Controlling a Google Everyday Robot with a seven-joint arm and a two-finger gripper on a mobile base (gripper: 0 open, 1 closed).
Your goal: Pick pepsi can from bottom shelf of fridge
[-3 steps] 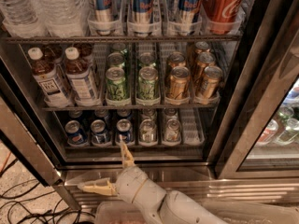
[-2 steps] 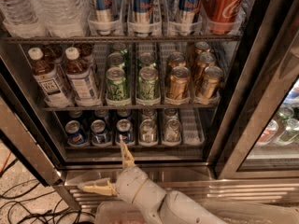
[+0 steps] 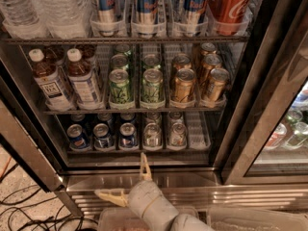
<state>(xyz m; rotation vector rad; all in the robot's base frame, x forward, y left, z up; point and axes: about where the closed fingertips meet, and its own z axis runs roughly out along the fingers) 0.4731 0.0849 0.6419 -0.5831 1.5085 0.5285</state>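
Jaws spread below bottom shelf (image 3: 198, 131); front pepsi can (image 3: 128, 134) clear, rear ones half-hidden.

The robot's pincer (image 3: 119, 173), at the bottom centre of the view, has two slim, tapered fingers (image 3: 144, 167) of pale yellowish plastic, splayed wide apart. They join a rounded, light-grey wrist (image 3: 144, 203) with a smooth matte shell crossed by a thin seam. Behind it the arm (image 3: 190, 224) shows as bulbous grey segments at the lower edge.
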